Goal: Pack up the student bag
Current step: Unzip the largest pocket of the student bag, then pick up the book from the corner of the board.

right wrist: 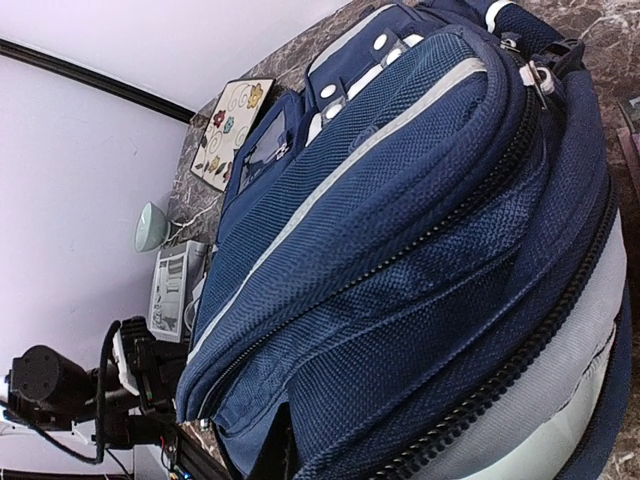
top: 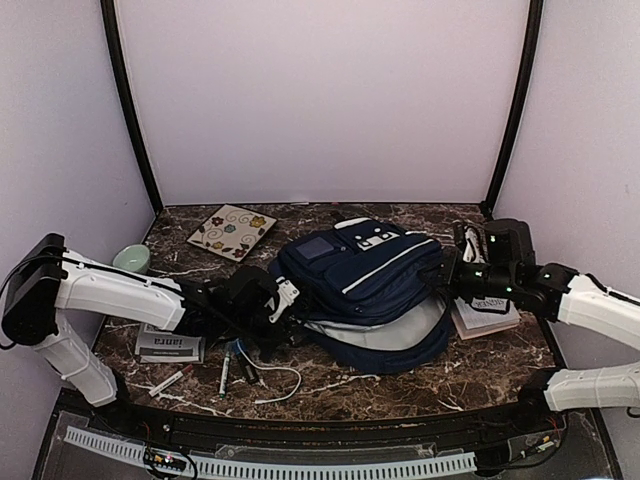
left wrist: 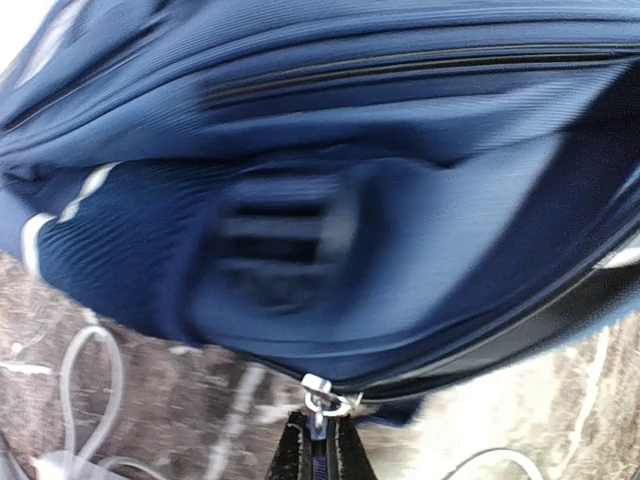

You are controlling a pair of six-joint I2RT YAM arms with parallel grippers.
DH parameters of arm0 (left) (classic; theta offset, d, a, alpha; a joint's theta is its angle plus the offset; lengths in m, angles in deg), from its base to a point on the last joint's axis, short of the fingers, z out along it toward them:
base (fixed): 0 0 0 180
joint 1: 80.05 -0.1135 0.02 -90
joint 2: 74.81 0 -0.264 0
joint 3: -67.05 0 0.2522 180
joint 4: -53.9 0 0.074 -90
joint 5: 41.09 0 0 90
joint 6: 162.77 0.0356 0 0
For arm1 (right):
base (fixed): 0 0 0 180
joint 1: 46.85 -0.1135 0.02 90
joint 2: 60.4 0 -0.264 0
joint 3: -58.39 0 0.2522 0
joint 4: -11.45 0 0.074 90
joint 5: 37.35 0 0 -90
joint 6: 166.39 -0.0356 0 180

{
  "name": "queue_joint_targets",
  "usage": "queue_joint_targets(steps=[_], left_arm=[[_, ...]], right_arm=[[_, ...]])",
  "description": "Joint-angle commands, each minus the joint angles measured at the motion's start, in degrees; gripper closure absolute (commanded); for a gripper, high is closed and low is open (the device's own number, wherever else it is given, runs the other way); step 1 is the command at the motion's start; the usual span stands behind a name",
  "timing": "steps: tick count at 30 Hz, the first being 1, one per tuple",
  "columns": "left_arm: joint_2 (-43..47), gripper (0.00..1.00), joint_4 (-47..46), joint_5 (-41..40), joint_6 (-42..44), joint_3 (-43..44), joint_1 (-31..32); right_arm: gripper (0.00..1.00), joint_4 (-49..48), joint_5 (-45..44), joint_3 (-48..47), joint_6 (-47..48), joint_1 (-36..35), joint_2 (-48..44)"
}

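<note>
Three pens [top: 225, 375] and a white cable [top: 285, 380] nearest on the worktop [top: 400, 395]. Beyond, left hand [left wrist: 320, 438] pinched shut on the zip pull [left wrist: 322, 400] at the near-left edge of the student bag [top: 370, 280], mid-worktop. Right hand [top: 447, 278] closed at its right side, hold unclear. Farthest, a flowered tile [top: 232, 231].

Dark marbled worktop [top: 400, 385], viewed from above. Centre: navy student bag [top: 370, 290], lying flat. Upper left: patterned square tile [top: 232, 231]. Left edge: pale green bowl [top: 131, 260]. Lower left: printed booklet [top: 170, 345], three pens [top: 224, 378] and a looped white cable [top: 280, 385]. Right: book [top: 487, 318], partly covered.
</note>
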Motion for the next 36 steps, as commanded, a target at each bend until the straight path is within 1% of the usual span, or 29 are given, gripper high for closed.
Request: queue_joint_targets(steps=[1,7,9,12,14,16,17,18,19,21,22,23,24,25,26,27,28,30,31,32,33,34,35,36], left_arm=[[2.1,1.0,4.5,-3.8,1.9,-2.6,-5.5],[-0.7,1.0,3.4,-2.3,2.1,-0.7,-9.0],[-1.3,1.0,3.0,-1.3,1.7,-0.4,-11.6],[-0.7,1.0,0.8,2.4,0.7,-1.3,-15.5],[0.4,1.0,-0.6,3.7,0.7,-2.2,-15.9],[1.5,1.0,-2.3,9.4,2.7,-3.0,-15.9],[2.5,0.97,-3.5,13.6,4.4,-3.6,-15.9],[3.8,0.79,-5.2,17.4,6.0,-4.3,-15.8],[5.6,0.58,-6.3,18.7,6.8,-5.1,-15.5],[10.4,0.36,-10.2,19.3,7.3,-7.3,-15.0],[13.3,0.2,-13.1,19.7,7.3,-8.9,-14.7],[17.1,0.06,-16.3,19.7,7.7,-10.5,-14.0],[19.7,0.02,-19.0,19.4,9.1,-11.8,-12.8],[21.7,0.01,-20.6,18.1,11.6,-12.5,-10.7],[22.8,0.01,-20.9,15.2,14.6,-12.7,-8.6],[23.0,0.01,-19.9,10.7,16.1,-12.0,-7.0],[22.6,0.01,-16.9,5.3,14.9,-10.4,-6.7],[20.4,0.01,-7.2,-5.6,9.3,-5.0,-7.8],[19.1,0.01,-1.7,-8.8,6.5,-2.4,-8.6],[17.9,0.01,2.5,-10.6,4.0,-0.3,-9.5],[17.0,0.01,5.8,-12.1,2.2,1.1,-10.0],[16.2,0.01,8.2,-13.1,0.5,2.0,-10.6],[15.6,0.01,10.0,-13.9,-2.2,2.5,-11.5],[15.0,0.01,11.8,-13.4,-5.2,3.0,-12.7]], right_arm=[[1.0,-5.7,-3.2,-0.7,3.8,5.2,-5.8],[1.0,-5.4,1.4,-0.9,4.7,6.0,-4.7],[1.0,-5.3,2.8,-1.6,5.4,6.0,-4.1],[1.0,-5.9,4.8,-3.0,5.9,6.0,-3.1],[1.0,-6.7,6.8,-3.7,6.2,6.0,-1.7],[1.0,-8.3,10.8,-3.9,6.2,5.9,0.7],[1.0,-9.1,12.1,-4.1,5.8,5.6,1.9],[1.0,-9.7,12.7,-4.6,5.8,4.9,3.0],[1.0,-9.9,12.8,-5.4,5.9,4.1,3.9],[1.0,-10.0,12.3,-7.5,6.5,2.0,5.5],[1.0,-10.1,12.0,-8.5,6.6,0.9,6.2],[1.0,-10.5,11.8,-9.4,6.6,-0.1,6.9],[1.0,-11.2,11.5,-10.2,6.4,-0.8,7.6],[1.0,-12.2,11.4,-10.8,6.2,-1.6,8.3],[1.0,-12.6,11.3,-11.5,5.9,-1.8,8.9],[1.0,-12.9,11.1,-11.9,5.6,-1.9,9.4],[1.0,-12.9,10.3,-12.3,5.5,-1.9,9.9],[1.0,-11.6,7.6,-12.5,5.5,-1.9,10.3],[0.98,-10.3,5.8,-12.4,5.5,-1.9,10.4],[0.92,-8.9,4.1,-12.2,5.5,-1.9,10.3],[0.82,-7.0,1.7,-11.9,5.7,-2.0,10.1],[0.69,-4.9,-0.7,-11.7,5.8,-1.9,9.7],[0.6,-3.0,-3.1,-11.4,5.8,-1.9,9.0],[0.53,-1.3,-5.2,-11.0,5.9,-1.8,8.0]])
